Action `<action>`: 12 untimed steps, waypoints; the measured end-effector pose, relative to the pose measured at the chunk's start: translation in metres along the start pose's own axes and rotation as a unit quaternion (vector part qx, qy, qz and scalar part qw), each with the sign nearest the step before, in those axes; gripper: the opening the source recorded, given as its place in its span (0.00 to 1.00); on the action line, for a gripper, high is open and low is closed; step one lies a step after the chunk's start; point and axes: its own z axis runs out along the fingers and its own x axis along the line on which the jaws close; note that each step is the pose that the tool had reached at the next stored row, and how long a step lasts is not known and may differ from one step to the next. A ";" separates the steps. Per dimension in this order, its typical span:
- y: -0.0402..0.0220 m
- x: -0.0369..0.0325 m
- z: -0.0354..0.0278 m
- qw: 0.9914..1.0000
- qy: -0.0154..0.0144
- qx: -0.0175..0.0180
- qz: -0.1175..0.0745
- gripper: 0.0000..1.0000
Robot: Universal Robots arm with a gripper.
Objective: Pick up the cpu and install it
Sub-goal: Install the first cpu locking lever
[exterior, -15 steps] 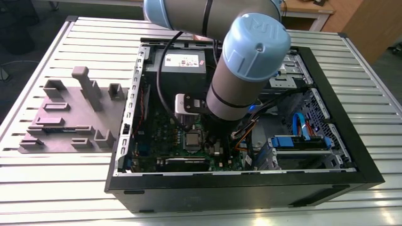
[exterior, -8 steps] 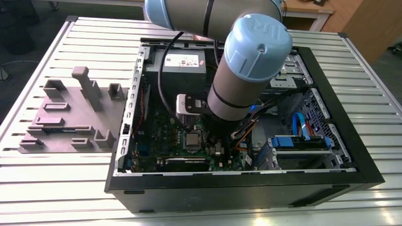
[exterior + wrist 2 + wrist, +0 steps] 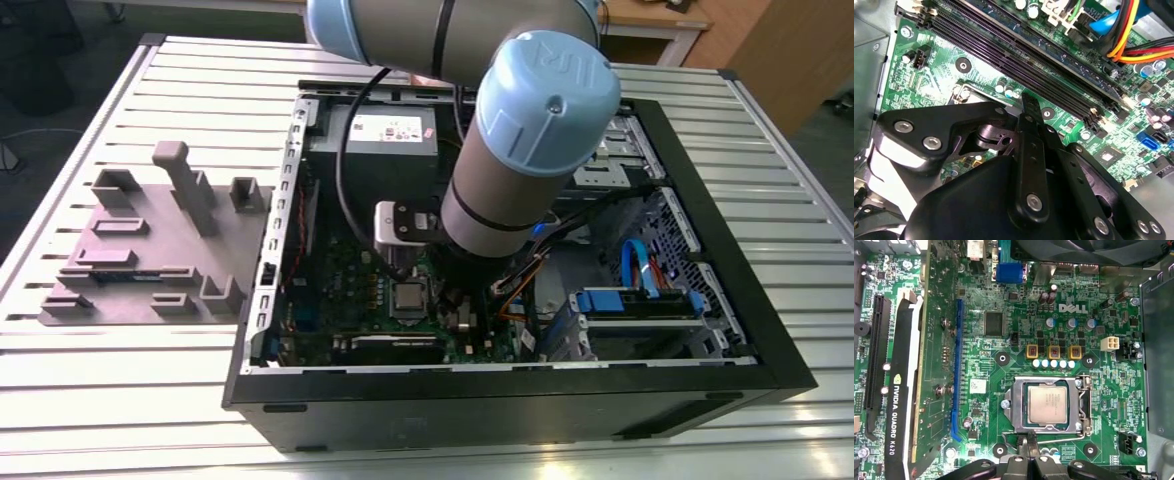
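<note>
The cpu [image 3: 1049, 402] lies flat, metal top up, square in its socket [image 3: 1049, 403], just beyond the end effector [image 3: 1026, 456]; its grip is shut on nothing.

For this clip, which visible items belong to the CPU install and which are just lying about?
Job in hand:
- cpu, lying in the socket frame
- gripper, just beside the socket
- motherboard

Just there:
- graphics card
- memory slots
- grey fixture tray outside the case
- blue cable

Small square cpu [image 3: 1049, 405] with pale silver-grey metal top, lying flat and square inside the motherboard's socket frame [image 3: 1083, 407], seen in exterior view [image 3: 404, 296] as a small grey square.
</note>
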 end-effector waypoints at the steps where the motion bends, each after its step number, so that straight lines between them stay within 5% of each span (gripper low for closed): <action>1: 0.0002 0.0000 0.0004 1.000 -0.001 0.001 -0.001 0.10; 8: 0.0011 0.0006 0.0009 1.000 -0.003 0.003 -0.004 0.10; 12: 0.0018 0.0004 -0.0051 1.000 -0.005 0.003 -0.004 0.10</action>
